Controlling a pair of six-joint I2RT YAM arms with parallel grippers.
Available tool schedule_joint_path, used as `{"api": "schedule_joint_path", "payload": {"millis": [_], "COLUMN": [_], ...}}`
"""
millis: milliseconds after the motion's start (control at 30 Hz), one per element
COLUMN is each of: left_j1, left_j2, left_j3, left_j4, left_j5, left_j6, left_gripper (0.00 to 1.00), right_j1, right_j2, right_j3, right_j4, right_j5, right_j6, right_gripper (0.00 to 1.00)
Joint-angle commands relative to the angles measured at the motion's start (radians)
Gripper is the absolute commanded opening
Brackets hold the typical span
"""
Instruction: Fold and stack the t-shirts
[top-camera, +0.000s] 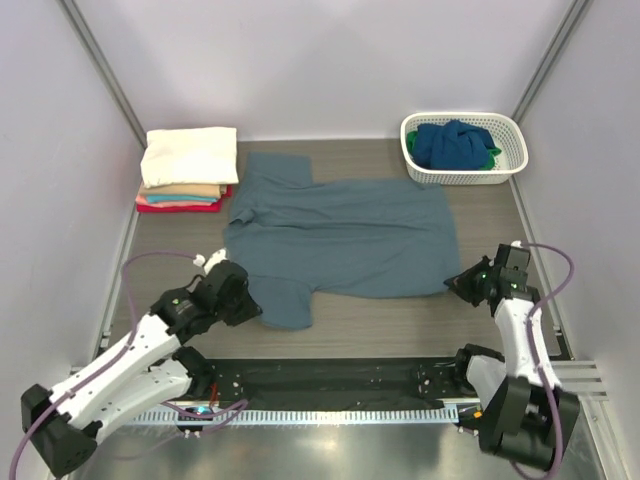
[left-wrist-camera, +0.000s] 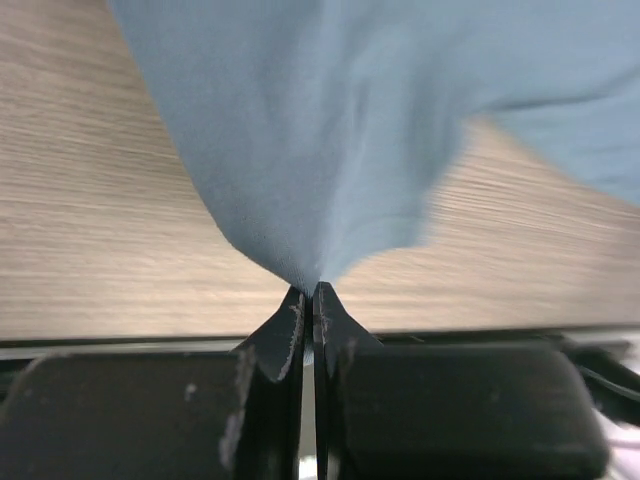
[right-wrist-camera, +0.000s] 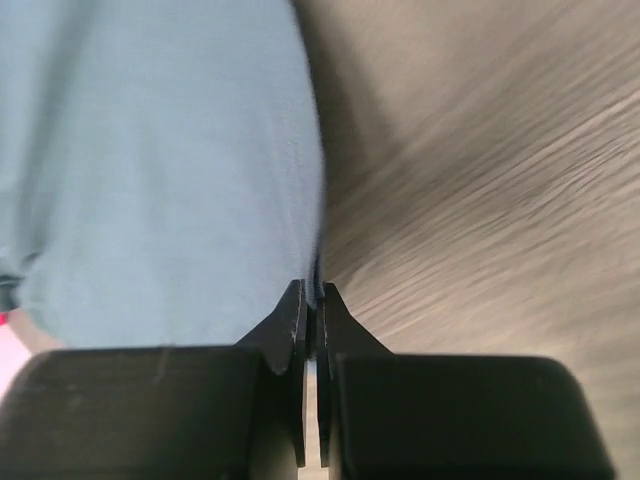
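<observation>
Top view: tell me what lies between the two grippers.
The grey-blue shirt lies spread flat on the table between the left gripper and the right gripper. Each gripper is shut on one of its edges. The top view shows the whole stretch.

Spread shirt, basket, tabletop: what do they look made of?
The slate-blue t-shirt: soft matte cloth, likely knit; it drapes and wrinkles. The basket: likely white plastic, a rigid lattice wall with slight sheen. The table: probably wood-look laminate, grey-brown streaked grain, matte.
</observation>
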Motion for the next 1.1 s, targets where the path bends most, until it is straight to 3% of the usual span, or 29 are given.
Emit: {"api": "schedule_joint_path", "payload": {"millis": [0, 200, 400, 567, 700, 867, 1067], "left_j1": [-0.002, -0.004, -0.002, -0.004, -0.004, 0.022, 0.247], "left_j2": [-0.076, -0.208, -0.229, -0.225, -0.110, 0.145, 0.385], "left_j3": [0.108, 0.235, 0.421, 0.443, 0.435, 0.547, 0.708], "left_j4": [-0.188, -0.350, -0.513, -0.512, -0.380, -0.300, -0.202], "left_j5": [-0.017, 0.005, 0.019, 0.000, 0.002, -0.089, -0.037], "left_j6": [0.002, -0.033, -0.034, -0.001, 0.080, 0.215, 0.419], "left_gripper": [0.00, 0.00, 0.00, 0.00, 0.00, 0.00, 0.00], "right_j1": [0.003, 0.004, 0.043, 0.058, 0.058, 0.058, 0.058], "right_j2": [-0.151, -0.283, -0.351, -0.330, -0.233, -0.094, 0.127], "right_j3": [0.117, 0.220, 0.259, 0.296, 0.330, 0.355, 0.385], "right_j4": [-0.192, -0.410, -0.507, -0.499, -0.406, -0.282, -0.164], "right_j5": [-0.014, -0.022, 0.021, 0.047, 0.030, 0.043, 0.037], "right_j6": [-0.030, -0.019, -0.031, -0.042, -0.036, -0.008, -0.005], "right_gripper": [0.01, 0.01, 0.01, 0.01, 0.01, 0.01, 0.01]}}
